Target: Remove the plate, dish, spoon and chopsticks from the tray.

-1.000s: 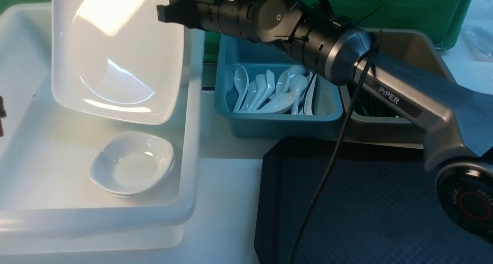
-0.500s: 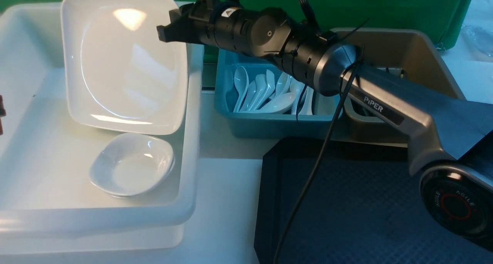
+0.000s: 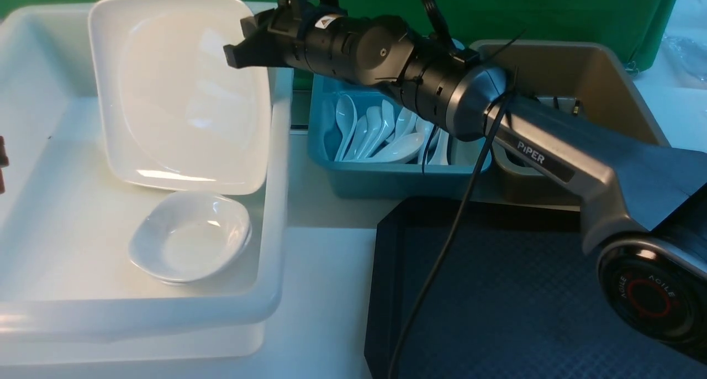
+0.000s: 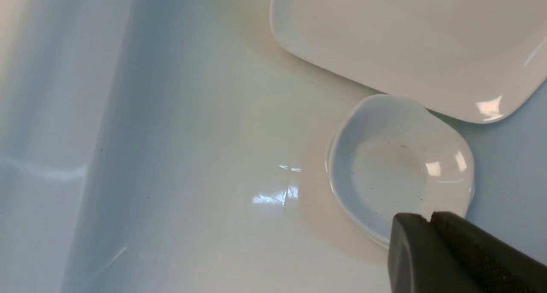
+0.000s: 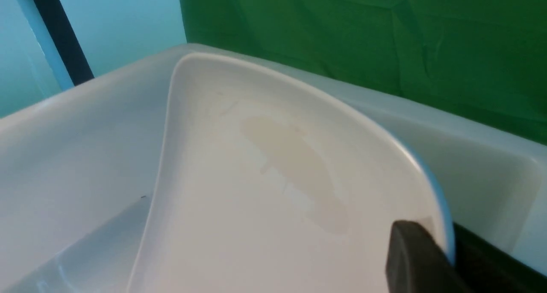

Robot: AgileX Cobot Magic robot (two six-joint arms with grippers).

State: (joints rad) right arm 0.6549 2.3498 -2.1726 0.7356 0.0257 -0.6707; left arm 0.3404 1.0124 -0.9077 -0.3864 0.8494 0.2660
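Observation:
The large white square plate leans tilted inside the white tub, its lower edge just behind the small white dish. My right gripper is shut on the plate's upper right rim, and the right wrist view shows one finger on each side of that rim. In the left wrist view my left gripper is shut and holds nothing, high up and off to the side of the dish. Several white spoons lie in the blue bin. The black tray sits front right. I see no chopsticks.
A brown bin stands behind the tray, right of the blue bin. The right arm reaches across over both bins, and its cable hangs over the tray. A green cloth hangs at the back.
The plate has come down into the tub and tipped back, its lower edge now near the dish. The right arm has dropped with it. The left gripper has stayed still.

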